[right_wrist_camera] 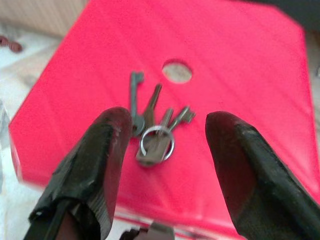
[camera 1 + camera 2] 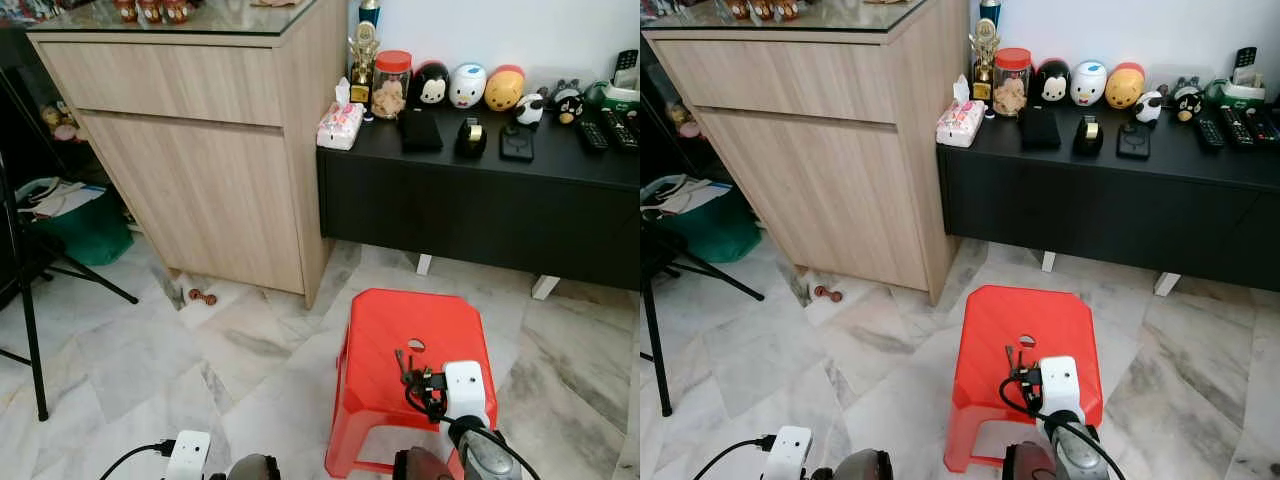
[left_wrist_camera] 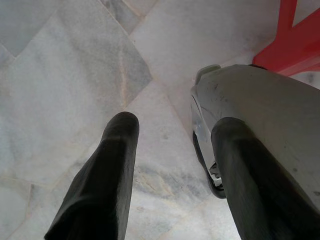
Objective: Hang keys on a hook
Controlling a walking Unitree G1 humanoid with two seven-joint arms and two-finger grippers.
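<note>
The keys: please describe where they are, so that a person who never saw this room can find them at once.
Before the black cabinet stands a red plastic stool on the marble floor. On its seat, just beside the round hole, lies the bunch of keys, several grey keys on one metal ring. The right gripper hovers over them, open; nothing else lies on the seat.

No text, label, brand or number is legible anywhere here.

Right gripper low, fingers spread wide; left gripper fingers apart, idle.
</note>
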